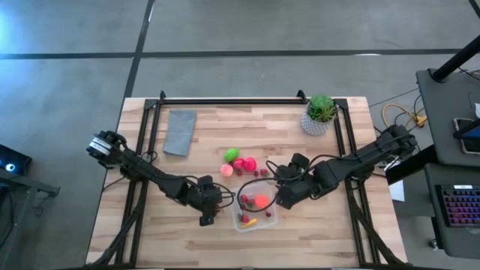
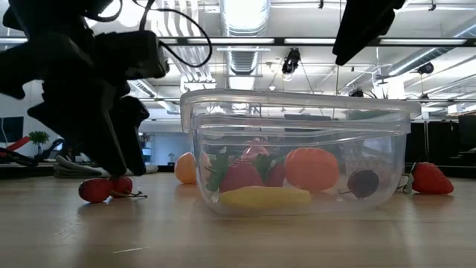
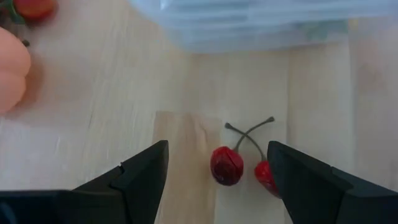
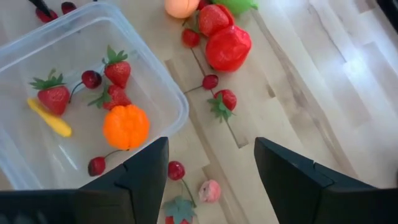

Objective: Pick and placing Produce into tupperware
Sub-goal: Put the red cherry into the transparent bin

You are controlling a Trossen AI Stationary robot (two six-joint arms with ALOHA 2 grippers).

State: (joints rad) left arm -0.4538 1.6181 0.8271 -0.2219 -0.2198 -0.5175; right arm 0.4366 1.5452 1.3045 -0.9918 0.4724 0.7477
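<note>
The clear tupperware point(image 1: 271, 219) stands near the table's front middle and holds strawberries, an orange piece point(image 4: 126, 126), a yellow piece and cherries. Left of it a pair of red cherries point(image 3: 227, 165) lies on the wood, their stems crossed. My left gripper point(image 3: 217, 149) is low over them and open, one finger on each side of the pair point(image 2: 95, 190). My right gripper point(image 1: 283, 201) hangs open above the table, just right of the tupperware point(image 4: 155, 56), with nothing between its fingers. More produce point(image 1: 240, 161) lies behind the tupperware. My left gripper comes slanting down from the table's left, with its fingers astride the cherry pair. One cherry point(image 3: 263, 174) lies right against the inner side of one finger point(image 3: 292, 177), which partly hides it. I cannot tell whether they touch. Both cherries rest on the table.
Loose on the wood right of the tupperware are a cherry point(image 4: 176, 169), a small pink piece point(image 4: 210, 190) and strawberries point(image 4: 225, 99). A grey cloth point(image 1: 180, 131) lies at the far left. A potted plant point(image 1: 320, 114) stands at the far right corner.
</note>
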